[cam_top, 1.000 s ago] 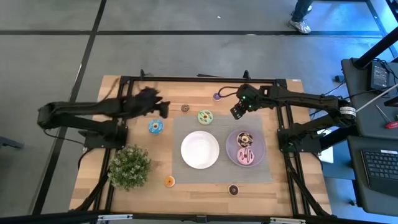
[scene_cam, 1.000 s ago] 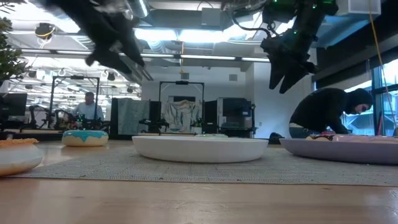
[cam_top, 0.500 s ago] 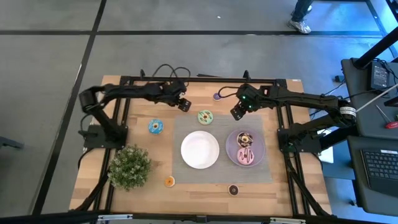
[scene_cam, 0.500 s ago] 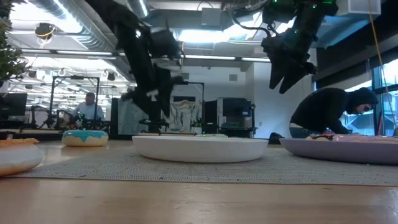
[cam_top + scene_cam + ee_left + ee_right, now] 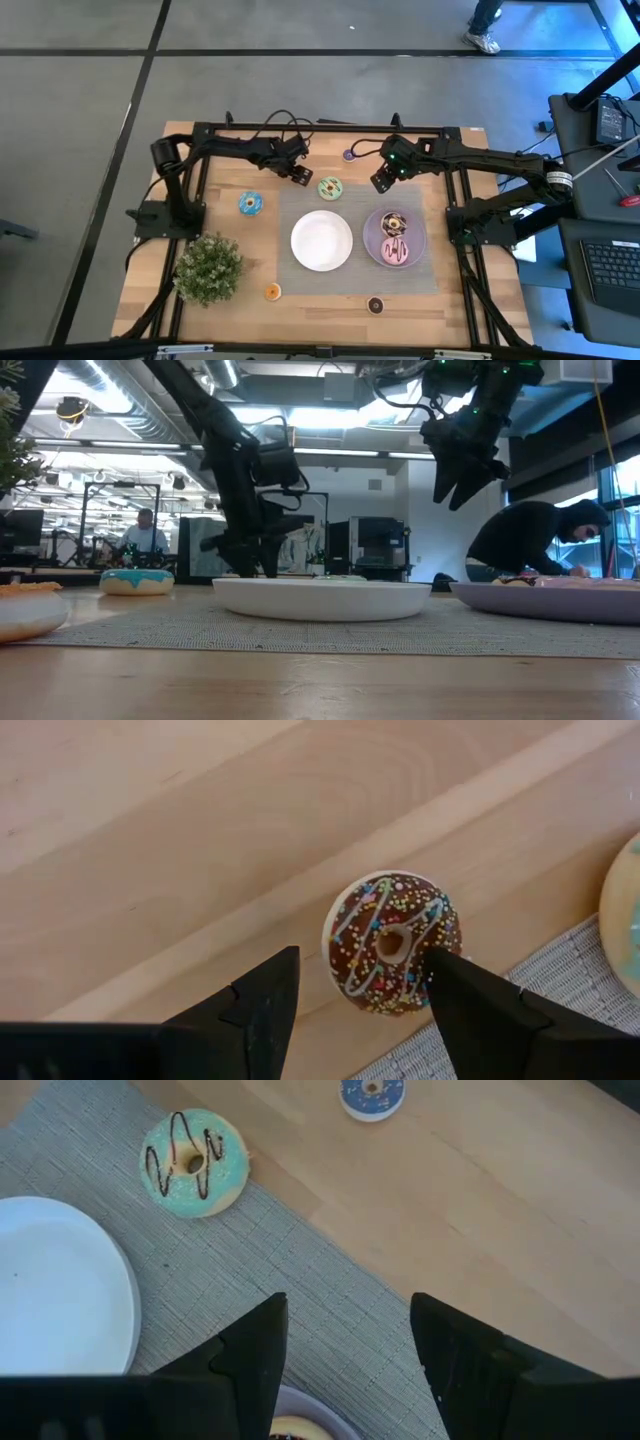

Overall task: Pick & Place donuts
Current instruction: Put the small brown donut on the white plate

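Observation:
A tiny brown sprinkled donut [image 5: 392, 942] lies flat on the bare wood just off the grey mat's far left corner. My left gripper [image 5: 298, 170] is low over it and open, one finger on each side [image 5: 360, 970]. It hides the donut in the high view. My right gripper [image 5: 383, 178] hangs open and empty in the air over the mat's far edge. A green donut [image 5: 330, 187] lies on the mat and a blue donut [image 5: 250, 204] on the wood. A pink striped donut [image 5: 396, 250] and a brown donut [image 5: 393, 222] lie on the purple plate [image 5: 372, 245]. My left gripper comes at the tiny brown donut from above, pointing down. One fingertip [image 5: 440, 970] shows right at the donut's rim [image 5: 425, 935]. I cannot tell whether it touches. The donut lies flat on the table.
A white plate [image 5: 321, 240] stands on the grey mat [image 5: 355, 280]. A tiny purple donut [image 5: 349, 155] lies near the far edge. A tiny orange donut [image 5: 272, 292] and another tiny brown donut [image 5: 375, 305] lie near the front. A potted plant [image 5: 208, 268] stands at the front left.
My left gripper has swung from the table's left toward the right, over the tiny brown donut, and has come down close to the table. My right arm has kept still.

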Robot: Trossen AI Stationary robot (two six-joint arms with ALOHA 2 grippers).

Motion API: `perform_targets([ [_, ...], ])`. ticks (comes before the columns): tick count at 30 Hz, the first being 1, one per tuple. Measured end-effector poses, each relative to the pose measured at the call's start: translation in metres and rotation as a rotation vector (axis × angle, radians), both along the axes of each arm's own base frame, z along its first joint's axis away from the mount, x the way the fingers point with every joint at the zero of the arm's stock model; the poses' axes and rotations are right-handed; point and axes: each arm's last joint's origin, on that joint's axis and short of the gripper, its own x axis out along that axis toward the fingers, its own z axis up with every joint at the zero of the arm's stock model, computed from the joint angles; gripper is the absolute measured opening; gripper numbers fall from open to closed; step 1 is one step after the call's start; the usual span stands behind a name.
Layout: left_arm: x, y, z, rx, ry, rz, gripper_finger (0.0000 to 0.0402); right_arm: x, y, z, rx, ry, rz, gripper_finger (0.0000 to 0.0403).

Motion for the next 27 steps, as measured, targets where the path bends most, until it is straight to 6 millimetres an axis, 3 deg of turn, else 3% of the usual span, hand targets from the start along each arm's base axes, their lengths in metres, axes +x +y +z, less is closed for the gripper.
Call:
perform_targets([
  [27, 0.0001, 0.0006, -0.0020, 0.005, 0.005, -0.008, 0.0079, -0.0015, 0.0005, -0.0008, -0.005, 0.025, 0.023, 0.0213],
])
